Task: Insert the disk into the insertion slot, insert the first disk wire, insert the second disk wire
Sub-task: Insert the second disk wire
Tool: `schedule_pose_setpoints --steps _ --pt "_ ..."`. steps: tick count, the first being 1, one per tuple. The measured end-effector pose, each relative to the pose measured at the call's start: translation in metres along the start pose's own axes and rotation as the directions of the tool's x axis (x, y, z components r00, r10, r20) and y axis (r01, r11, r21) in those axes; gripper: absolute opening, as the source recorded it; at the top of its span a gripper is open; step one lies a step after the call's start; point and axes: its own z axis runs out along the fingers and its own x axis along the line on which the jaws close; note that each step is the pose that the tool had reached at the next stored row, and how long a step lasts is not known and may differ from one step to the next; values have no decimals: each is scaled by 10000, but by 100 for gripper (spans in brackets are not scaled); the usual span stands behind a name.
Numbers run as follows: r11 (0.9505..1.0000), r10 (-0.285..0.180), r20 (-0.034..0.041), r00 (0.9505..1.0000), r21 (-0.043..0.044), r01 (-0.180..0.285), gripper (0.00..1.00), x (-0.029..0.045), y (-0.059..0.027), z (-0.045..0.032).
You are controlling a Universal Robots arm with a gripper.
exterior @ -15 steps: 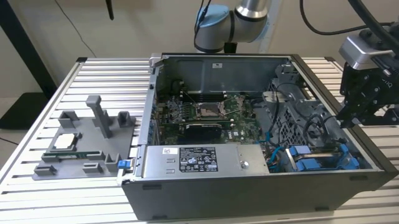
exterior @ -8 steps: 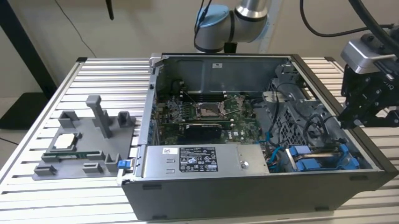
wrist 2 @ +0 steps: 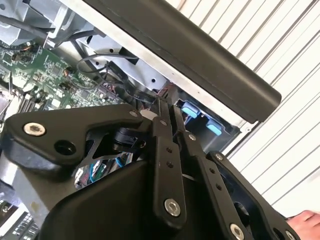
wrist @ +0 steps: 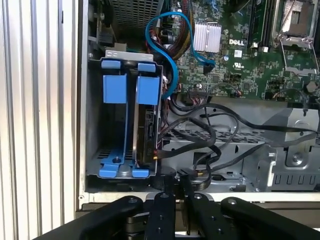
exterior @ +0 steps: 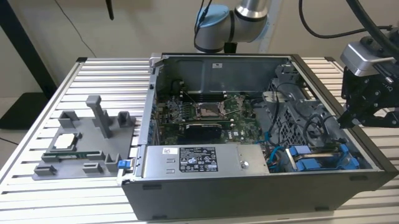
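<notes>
In the corner of the open computer case (exterior: 262, 186) at the exterior view's right, the disk (wrist: 146, 130) in its blue carrier sits edge-on inside the insertion slot (wrist: 95, 165), beside an empty blue carrier (wrist: 114, 90). Insertion looks done. Black cables (wrist: 210, 145) lie loose across the grey metal cage just beside the disk's connector edge; whether either wire is plugged in I cannot tell.

Gripper (wrist: 180, 187) hangs over the case wall near the bay, fingers (wrist 2: 162, 135) drawn together, a black cable held between them. A hand (wrist 2: 305, 222) shows at the frame edge in the second wrist view.
</notes>
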Motion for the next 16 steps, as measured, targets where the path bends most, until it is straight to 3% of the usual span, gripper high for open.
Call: schedule_pose_setpoints --steps 7,10,16 --pt "10000 1 21 10000 1 -1 0 -7 53 -44" --pt "10000 8 69 10000 3 -8 0 -15 139 -76" --pt "10000 13 88 10000 5 -13 0 -25 321 -109"
